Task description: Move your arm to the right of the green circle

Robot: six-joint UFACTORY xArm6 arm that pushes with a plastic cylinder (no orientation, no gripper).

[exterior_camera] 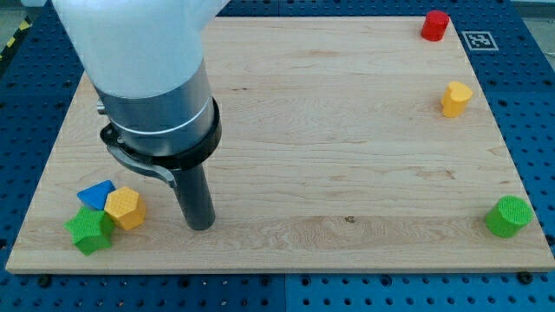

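Observation:
The green circle (507,216) is a round green block near the board's bottom right corner. My tip (201,225) is the lower end of the dark rod, resting on the board at the lower left, far to the left of the green circle. Just left of my tip sits a cluster: a yellow hexagonal block (127,207), a blue triangular block (96,194) and a green block (89,231). My tip is apart from them.
A red block (434,25) sits at the top right corner and a yellow block (456,99) below it near the right edge. The wooden board (347,130) lies on a blue perforated table. The arm's grey body covers the upper left.

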